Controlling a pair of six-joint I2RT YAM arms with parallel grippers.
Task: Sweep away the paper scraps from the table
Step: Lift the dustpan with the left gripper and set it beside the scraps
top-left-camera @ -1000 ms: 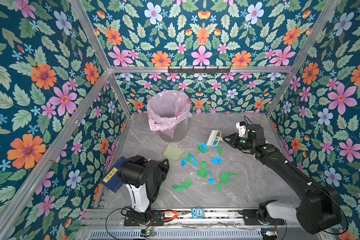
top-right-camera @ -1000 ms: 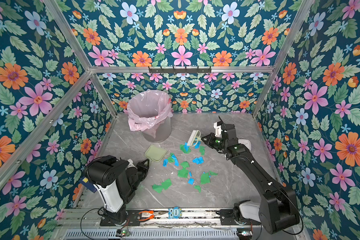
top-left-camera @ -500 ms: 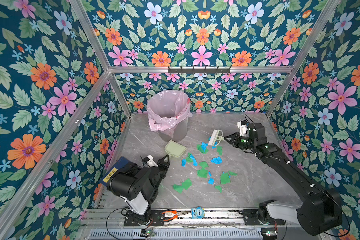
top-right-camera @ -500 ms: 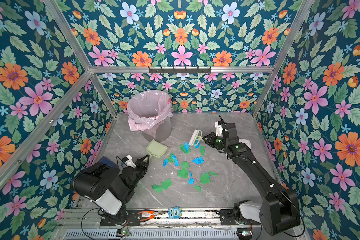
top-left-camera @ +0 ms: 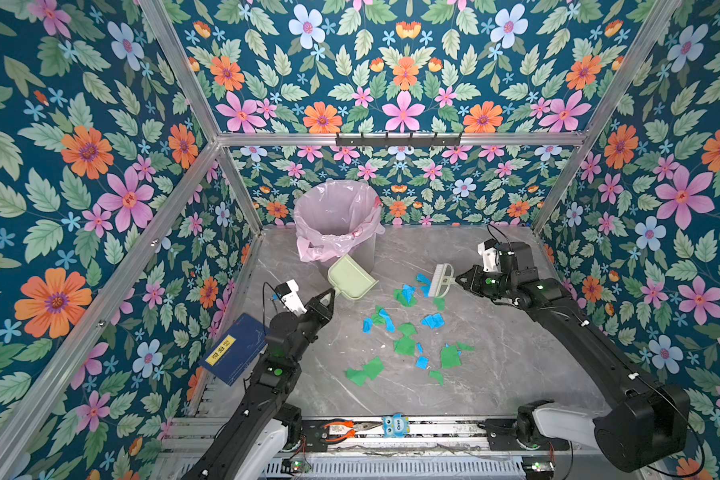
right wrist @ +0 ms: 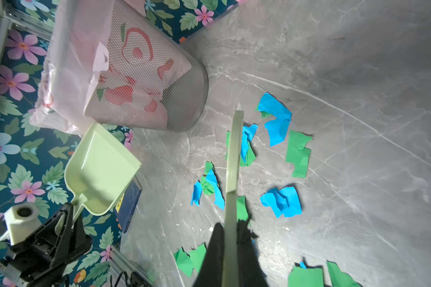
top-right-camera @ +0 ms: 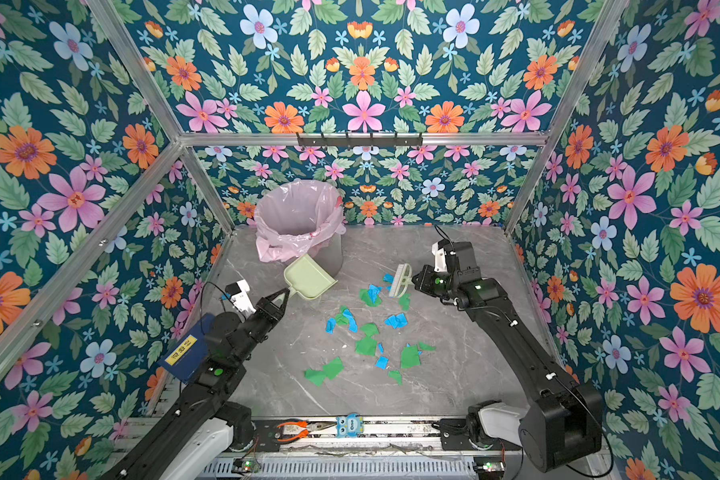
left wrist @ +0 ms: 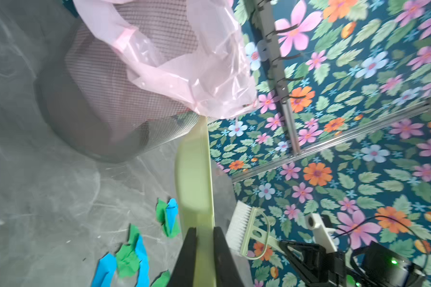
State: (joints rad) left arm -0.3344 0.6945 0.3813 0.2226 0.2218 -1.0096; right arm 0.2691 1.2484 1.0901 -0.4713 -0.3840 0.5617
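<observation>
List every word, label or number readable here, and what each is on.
"One": on the blue owl figure on the front rail.
Yellow label on the blue book: characters, too blurred to read.
Red print on the pink bin bag: shapes only, no readable words.

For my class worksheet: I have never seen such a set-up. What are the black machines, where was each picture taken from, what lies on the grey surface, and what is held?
These are two robot arms mounted at the near edge of a marble-patterned table, each ending in a two-fingered gripper. Two pictures look down from overhead; the other two come from cameras on the arms' wrists. The left gripper is shut on the handle of a pale green dustpan, near the wire bin with its pink bag. The right gripper is shut on a matching brush. Green and blue paper scraps lie scattered on the table between them.
</observation>
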